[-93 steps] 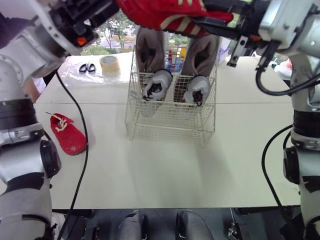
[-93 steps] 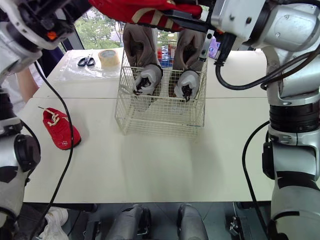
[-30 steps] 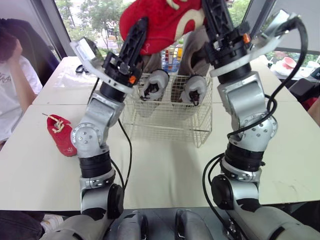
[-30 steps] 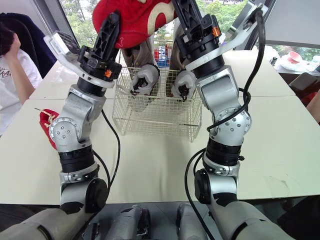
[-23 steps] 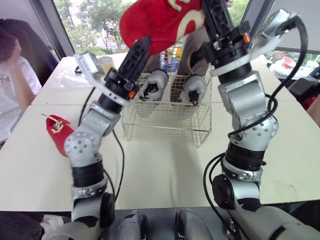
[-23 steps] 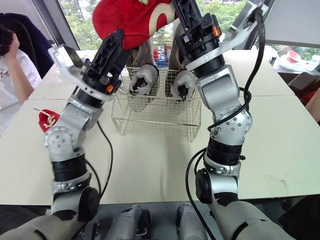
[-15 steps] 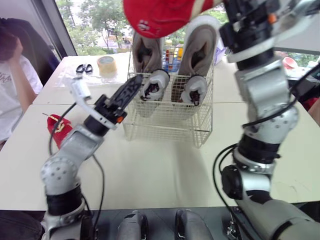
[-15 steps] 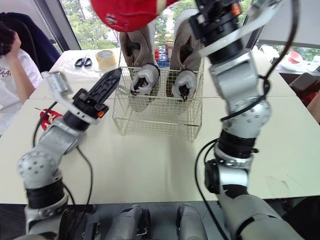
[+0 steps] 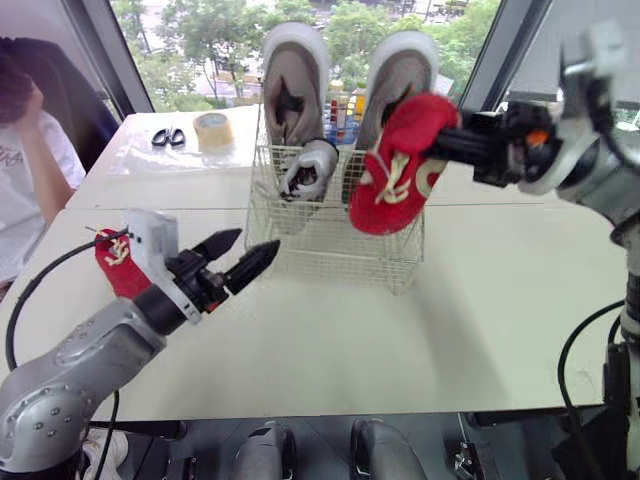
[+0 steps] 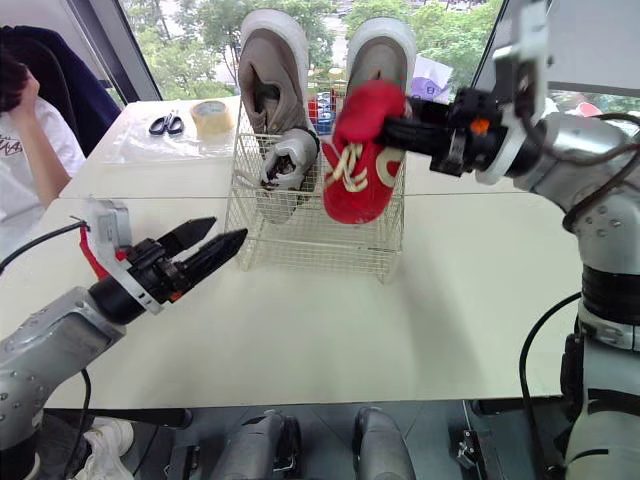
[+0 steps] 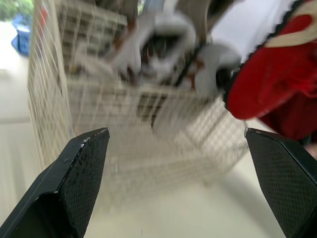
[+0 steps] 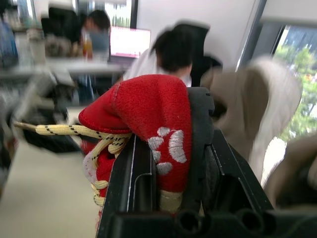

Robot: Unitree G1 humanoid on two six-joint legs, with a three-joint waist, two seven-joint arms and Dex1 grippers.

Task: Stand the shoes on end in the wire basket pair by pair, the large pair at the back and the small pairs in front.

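The left end effector (image 9: 252,245) has let go and dropped low, left of the basket (image 9: 330,255), spread open. The right end effector (image 12: 171,144) alone now clamps the red shoe (image 9: 400,165), swung toe-down at the basket's front right, before the grey pair (image 9: 293,80). That looks ready for placing. Its wrist view shows the heel pinched; the head view shows the mate (image 9: 118,262) on the bench (image 9: 330,340), far left.

The red shoe (image 9: 400,165) in the right pincer (image 9: 448,140) covers the right-hand small grey shoe (image 11: 209,65) and part of the wire basket (image 9: 300,250). The left arm (image 9: 155,255) hides part of the other red shoe (image 9: 115,262). A person (image 9: 30,150) is cut off at the edge.
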